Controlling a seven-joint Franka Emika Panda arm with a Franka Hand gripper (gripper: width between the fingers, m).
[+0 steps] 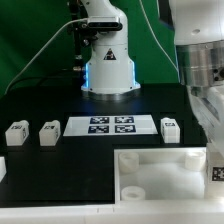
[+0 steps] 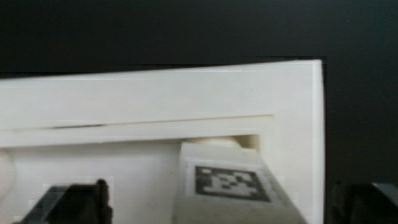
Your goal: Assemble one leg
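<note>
While the exterior view's right edge cuts off the claw (image 1: 213, 120), leaving its state untellable, three blocky white tagged legs (image 1: 16, 132) (image 1: 49, 132) (image 1: 169, 127) flank the flat marker board (image 1: 110, 125) on the matte black counter (image 1: 60, 165); green backdrop behind. Wrist view: tagged leg (image 2: 228, 182) against large white board (image 2: 160, 100), between spread dark fingertips (image 2: 71, 203).

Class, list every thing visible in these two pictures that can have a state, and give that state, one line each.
Small white plastic tagged leg blocks: three lying on their sides, loose on the table, apart.
Fourth tagged leg: standing upright in the board's corner, between the gripper fingers.
Large flat white board with round holes: flat, unassembled.
Marker board: flat on the table.
Gripper: open, holding nothing.
</note>
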